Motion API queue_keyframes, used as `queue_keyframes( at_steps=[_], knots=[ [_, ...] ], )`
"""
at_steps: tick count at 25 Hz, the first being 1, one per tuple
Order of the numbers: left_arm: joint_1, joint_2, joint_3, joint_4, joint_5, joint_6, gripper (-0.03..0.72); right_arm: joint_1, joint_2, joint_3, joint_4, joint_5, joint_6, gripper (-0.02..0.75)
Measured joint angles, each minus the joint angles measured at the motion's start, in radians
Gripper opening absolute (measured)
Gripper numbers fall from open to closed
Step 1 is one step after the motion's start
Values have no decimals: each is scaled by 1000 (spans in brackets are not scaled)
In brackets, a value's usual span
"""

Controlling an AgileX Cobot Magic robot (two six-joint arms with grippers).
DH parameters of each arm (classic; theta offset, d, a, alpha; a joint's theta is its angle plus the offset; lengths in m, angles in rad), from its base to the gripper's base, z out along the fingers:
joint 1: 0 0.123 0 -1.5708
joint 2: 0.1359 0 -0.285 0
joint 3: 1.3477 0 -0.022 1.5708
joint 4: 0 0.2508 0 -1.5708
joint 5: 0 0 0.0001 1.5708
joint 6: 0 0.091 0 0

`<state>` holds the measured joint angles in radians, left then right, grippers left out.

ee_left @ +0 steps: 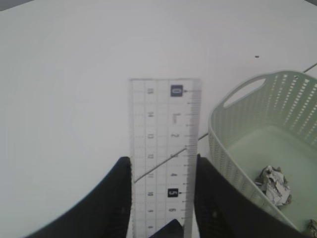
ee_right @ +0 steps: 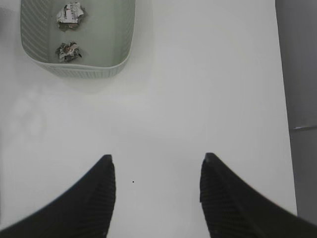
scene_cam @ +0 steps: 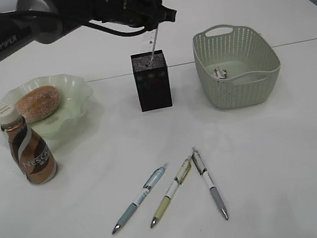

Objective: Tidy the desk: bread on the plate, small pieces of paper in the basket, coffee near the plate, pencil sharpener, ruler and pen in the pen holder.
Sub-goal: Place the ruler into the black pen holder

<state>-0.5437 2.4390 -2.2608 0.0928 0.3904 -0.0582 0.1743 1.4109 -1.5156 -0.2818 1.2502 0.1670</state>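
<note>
My left gripper (scene_cam: 151, 12) is shut on a clear ruler (ee_left: 166, 148) and holds it upright over the black mesh pen holder (scene_cam: 152, 83); the ruler's lower end (scene_cam: 153, 42) reaches the holder's mouth. The jaws (ee_left: 163, 166) press the ruler's two long edges. Three pens lie on the table in front: a blue one (scene_cam: 139, 198), a yellow one (scene_cam: 172, 191), a grey one (scene_cam: 209, 183). The bread (scene_cam: 37, 102) lies on the green plate (scene_cam: 74, 84). The coffee bottle (scene_cam: 29, 150) stands beside the plate. My right gripper (ee_right: 157, 166) is open and empty over bare table. No pencil sharpener shows.
The green basket (scene_cam: 237, 65) stands right of the pen holder, with crumpled paper pieces inside (ee_right: 69, 15). It also shows in the left wrist view (ee_left: 233, 144) and the right wrist view (ee_right: 79, 67). The table's right edge (ee_right: 283, 99) runs next to my right gripper.
</note>
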Motion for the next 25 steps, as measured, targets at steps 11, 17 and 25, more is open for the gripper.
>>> queue_keyframes(
  at_steps=[11, 17, 25],
  knots=[
    [0, 0, 0, 2, 6, 0, 283, 0, 0, 0, 0, 0, 0, 404],
    [0, 0, 0, 2, 6, 0, 284, 0, 0, 0, 0, 0, 0, 404],
    [0, 0, 0, 2, 9, 0, 284, 0, 0, 0, 0, 0, 0, 405]
  ],
)
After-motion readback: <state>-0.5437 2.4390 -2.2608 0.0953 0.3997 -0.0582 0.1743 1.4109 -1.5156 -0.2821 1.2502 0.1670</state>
